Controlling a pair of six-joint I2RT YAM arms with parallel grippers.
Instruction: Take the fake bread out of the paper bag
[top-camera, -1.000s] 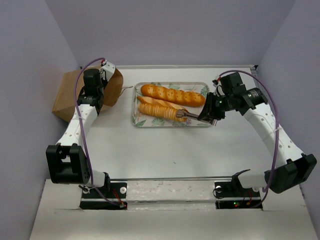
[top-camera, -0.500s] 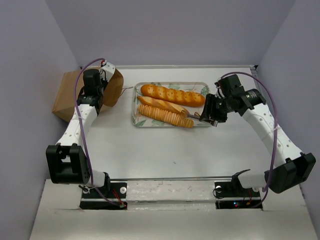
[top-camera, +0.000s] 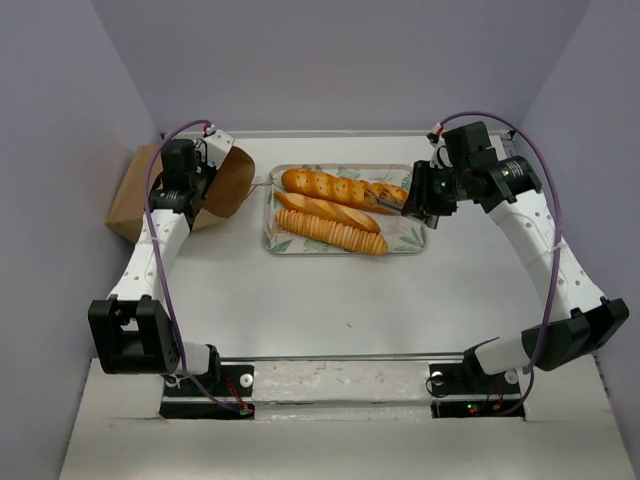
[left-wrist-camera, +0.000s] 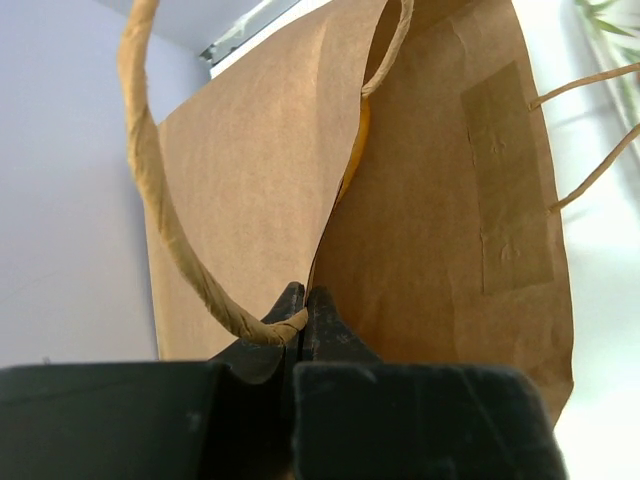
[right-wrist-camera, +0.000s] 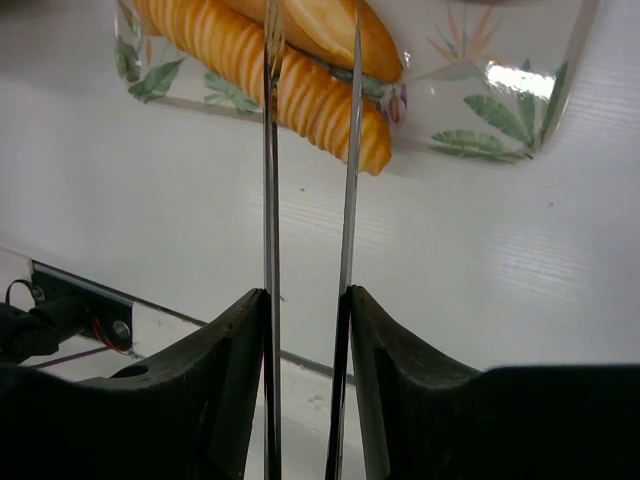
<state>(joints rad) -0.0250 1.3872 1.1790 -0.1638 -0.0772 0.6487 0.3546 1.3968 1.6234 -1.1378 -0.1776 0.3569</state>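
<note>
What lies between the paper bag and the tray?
Only a loop handle of the paper bag, over bare table; the left wrist view shows it.

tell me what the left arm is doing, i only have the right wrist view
observer: the left gripper is shut on the rim of the paper bag, right where a handle joins it.
operator: how many loaves on the tray
observer: three pieces of fake bread lie on the tray, seen from the top camera.
operator: anything inside the bag
observer: the left wrist view shows an orange sliver in the bag's mouth; I cannot tell if it is a loaf.
</note>
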